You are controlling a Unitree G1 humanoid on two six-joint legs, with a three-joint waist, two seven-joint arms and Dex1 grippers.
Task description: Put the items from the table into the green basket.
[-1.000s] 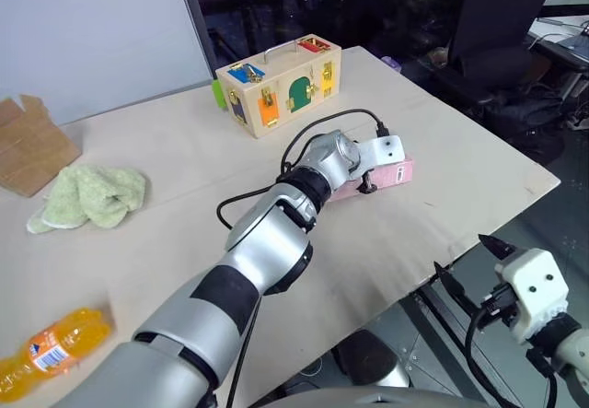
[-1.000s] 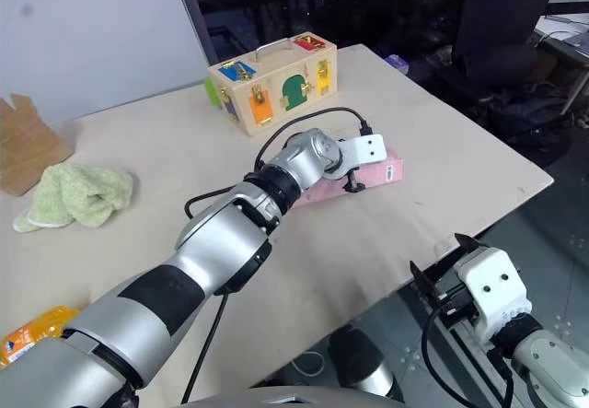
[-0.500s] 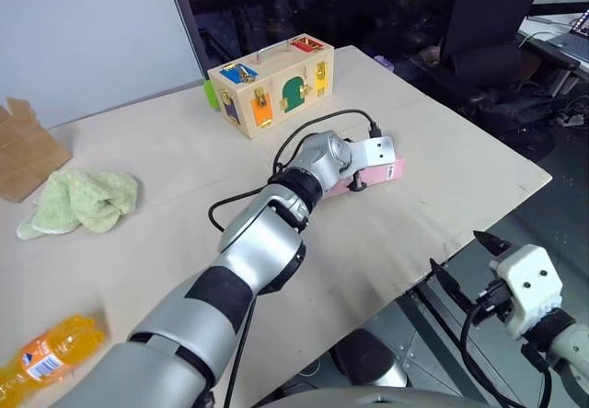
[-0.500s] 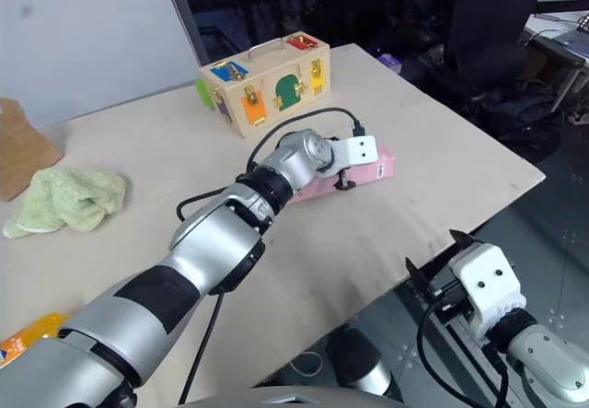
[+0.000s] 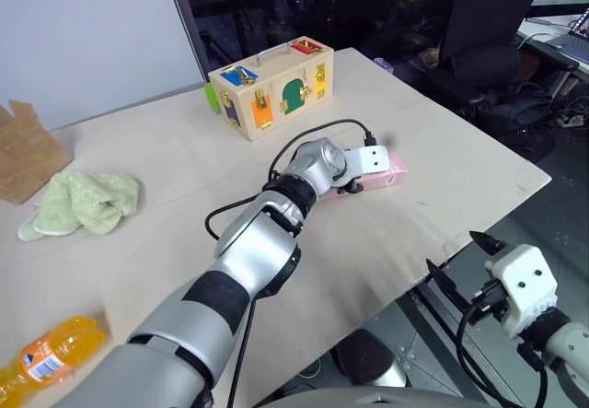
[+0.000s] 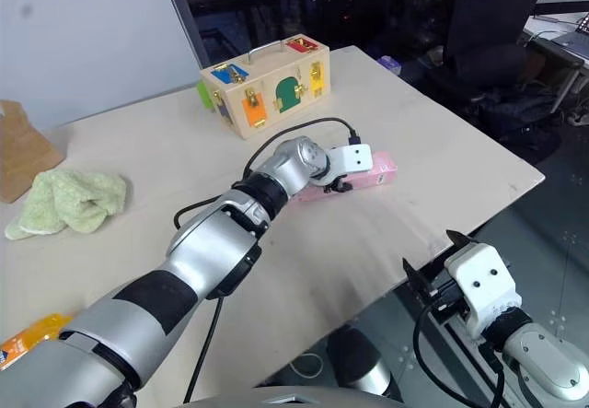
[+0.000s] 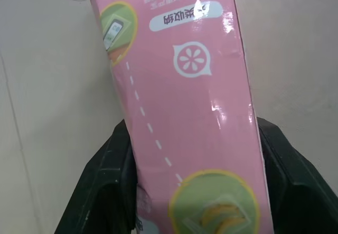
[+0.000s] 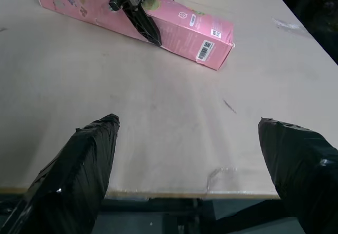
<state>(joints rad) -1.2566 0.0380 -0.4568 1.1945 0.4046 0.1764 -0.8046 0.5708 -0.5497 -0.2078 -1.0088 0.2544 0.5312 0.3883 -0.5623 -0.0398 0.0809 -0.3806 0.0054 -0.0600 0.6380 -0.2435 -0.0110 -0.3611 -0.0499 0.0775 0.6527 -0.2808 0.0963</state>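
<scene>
- Gripping the pink box (image 7: 185,112), the left gripper (image 7: 193,189) has one black finger (image 7: 113,176) down each long side, pinching it where it lies on the table (image 5: 442,150).
- Writing on the box: a pale blue label with small characters and a white citrus-slice icon, seen upside down from the left wrist, too small for me to read. From the right wrist there's a barcode on its long side, near the right end.
- Right gripper (image 8: 195,165) hangs off the table's near edge, fingers spread wide with nothing between them; the box is ahead of it, well apart.
- Count: one pink box, one green cloth (image 5: 83,201), one orange bottle (image 5: 46,357) with a blue-and-white label I can't read.
- Cloth is far to the left of the left gripper, bottle far left and near the front edge.
- One wooden latch box (image 5: 271,86) just beyond the left gripper, one piece of cardboard (image 5: 28,155) past the cloth.
</scene>
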